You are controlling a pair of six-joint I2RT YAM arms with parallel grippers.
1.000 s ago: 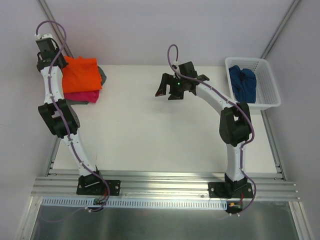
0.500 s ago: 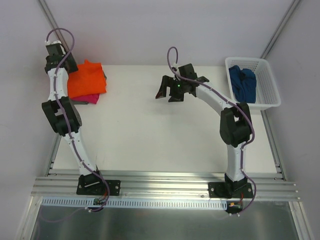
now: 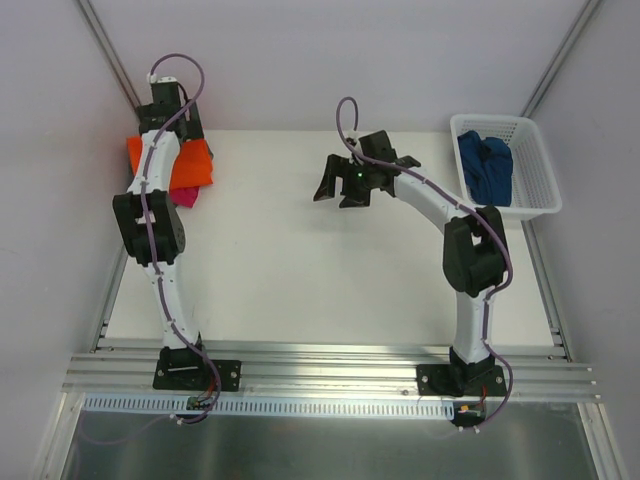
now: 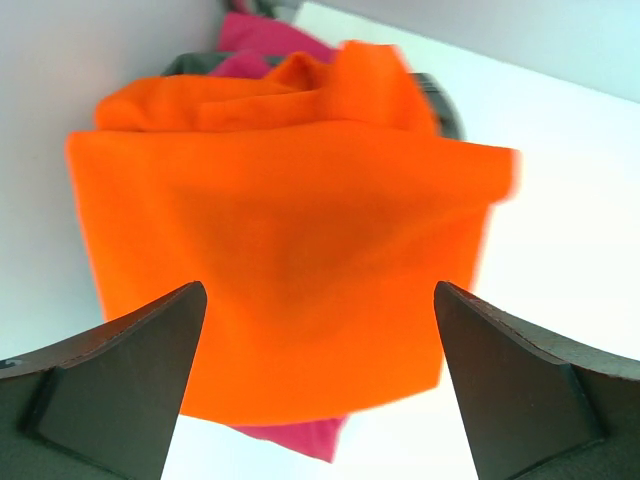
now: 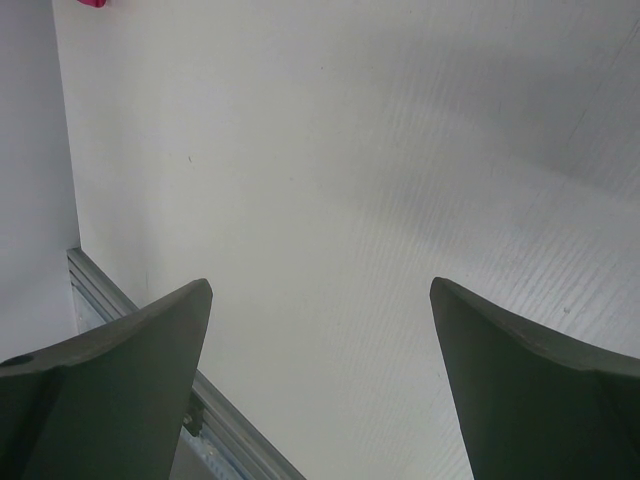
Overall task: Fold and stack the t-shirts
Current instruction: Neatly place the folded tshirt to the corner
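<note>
A folded orange t-shirt (image 4: 290,230) lies on top of a pile at the table's far left corner (image 3: 192,165). A magenta pink t-shirt (image 4: 300,435) sticks out beneath it (image 3: 183,196), and a grey t-shirt (image 4: 438,100) edges out at the back. My left gripper (image 4: 315,290) hovers over the orange shirt, open, with nothing between its fingers. The dark blue t-shirt (image 3: 485,165) lies crumpled in the white basket (image 3: 540,205). My right gripper (image 3: 338,185) hangs open above bare table at the far middle (image 5: 320,285).
The white lattice basket stands at the far right of the table. A side wall (image 4: 40,200) runs close along the left of the pile. An aluminium rail (image 5: 150,330) shows along the table edge in the right wrist view.
My left gripper has gone from shut to wide open, and the left arm has swung right, over the pile. The orange shirt now rests on the pile. The right arm barely moved.
</note>
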